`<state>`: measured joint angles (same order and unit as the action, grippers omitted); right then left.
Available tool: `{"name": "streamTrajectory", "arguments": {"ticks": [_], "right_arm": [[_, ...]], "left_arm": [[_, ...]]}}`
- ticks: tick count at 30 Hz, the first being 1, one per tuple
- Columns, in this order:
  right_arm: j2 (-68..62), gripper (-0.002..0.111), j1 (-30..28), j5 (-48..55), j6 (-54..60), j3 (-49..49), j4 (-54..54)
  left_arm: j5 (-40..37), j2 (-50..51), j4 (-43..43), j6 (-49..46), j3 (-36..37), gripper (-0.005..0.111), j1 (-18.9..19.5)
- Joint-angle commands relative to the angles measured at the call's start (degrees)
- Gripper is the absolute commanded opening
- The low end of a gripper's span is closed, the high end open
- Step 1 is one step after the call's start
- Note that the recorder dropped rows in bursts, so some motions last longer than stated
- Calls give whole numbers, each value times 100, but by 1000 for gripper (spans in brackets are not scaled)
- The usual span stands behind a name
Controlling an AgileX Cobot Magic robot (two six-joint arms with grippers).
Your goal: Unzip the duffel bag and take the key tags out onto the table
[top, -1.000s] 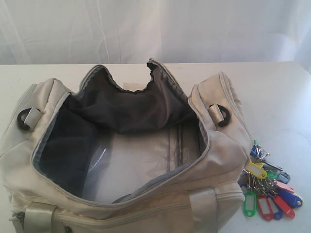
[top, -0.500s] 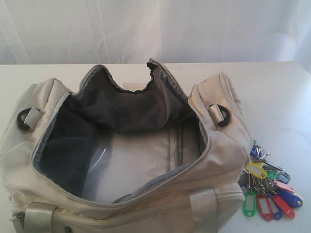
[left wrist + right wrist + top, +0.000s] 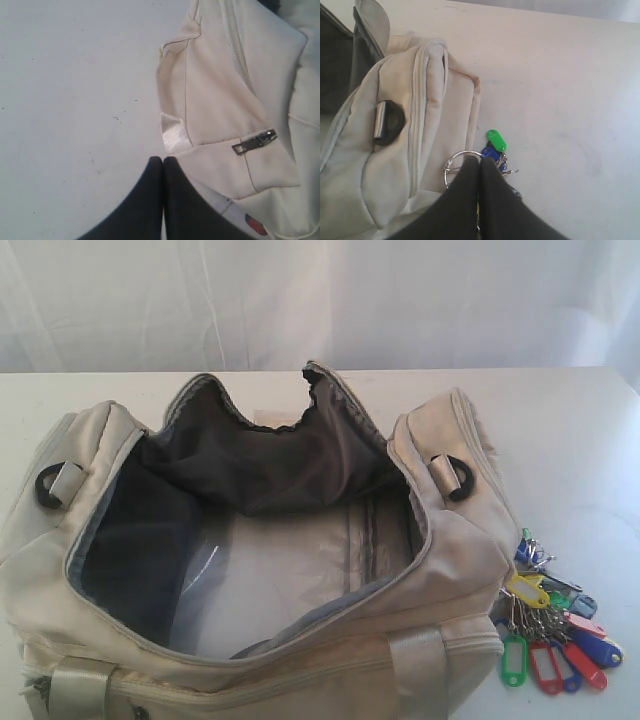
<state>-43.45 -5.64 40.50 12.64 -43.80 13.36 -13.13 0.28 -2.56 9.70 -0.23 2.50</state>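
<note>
The key tags (image 3: 550,630) are lying in a loose bunch on the table (image 3: 580,440), outside the duffel bag (image 3: 440,540) and right against its right end. The bag is gaping wide open, its zipper undone, showing dark lining and a pale floor with no tags visible inside. Compared with a second ago nothing is shifting: bag and tags are sitting exactly where they were. Judging from this, both steps look done and the task is winding down.

Neither arm is showing in the exterior view. The left gripper (image 3: 163,165) is hanging over bare table beside a corner of the bag, near a small metal zipper pull (image 3: 255,141), with its jaws nearly closed. The right gripper (image 3: 480,162) is hanging above the tags beside the bag's right end, its tips lining up over their metal ring (image 3: 455,162). Its jaws are pressed together and appear to be gripping nothing.
</note>
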Motion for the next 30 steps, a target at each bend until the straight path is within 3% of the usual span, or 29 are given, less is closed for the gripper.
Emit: {"name": "streamTrajectory", "arguments": {"ticks": [1, 13, 30], "right_arm": [[54, 0, -6, 18, -31, 31, 5], [54, 0, -6, 18, -31, 31, 5], [54, 0, -6, 18, -31, 31, 5]], "left_arm": [[-5, -28, 3, 134, 23, 0, 237], [123, -28, -8, 166, 23, 0, -26], [123, -28, -8, 166, 23, 0, -28]]}}
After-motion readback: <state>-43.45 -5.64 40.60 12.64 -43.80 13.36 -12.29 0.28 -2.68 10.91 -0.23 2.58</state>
